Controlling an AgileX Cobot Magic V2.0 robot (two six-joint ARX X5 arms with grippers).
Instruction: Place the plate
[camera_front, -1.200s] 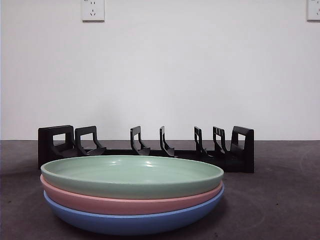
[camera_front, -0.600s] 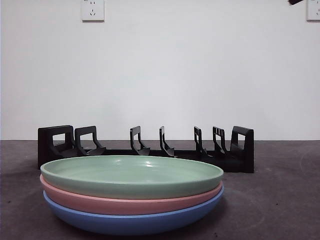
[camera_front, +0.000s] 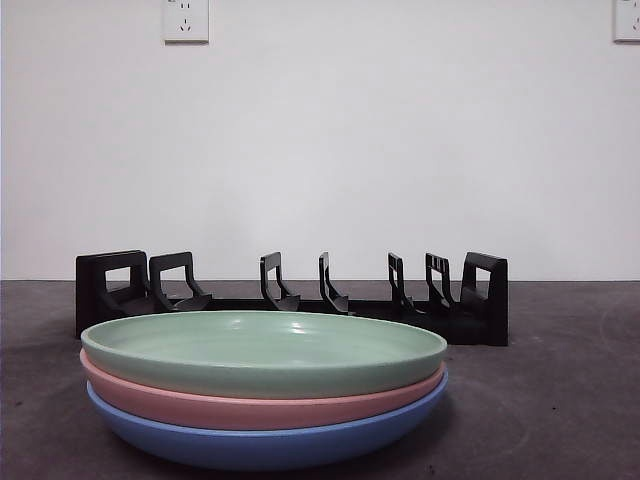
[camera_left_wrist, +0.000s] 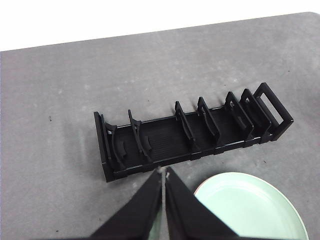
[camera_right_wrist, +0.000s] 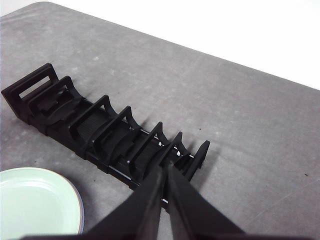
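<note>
Three stacked plates (camera_front: 264, 390), below both claws.

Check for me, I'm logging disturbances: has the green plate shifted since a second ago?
No. The green plate sits unchanged against the black rack behind.

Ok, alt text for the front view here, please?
Three shallow round plates sit stacked on a dark grey table: a pale green plate on top, a pink plate under it, a blue plate at the bottom. Behind them stands an empty black slotted plate rack.
</note>
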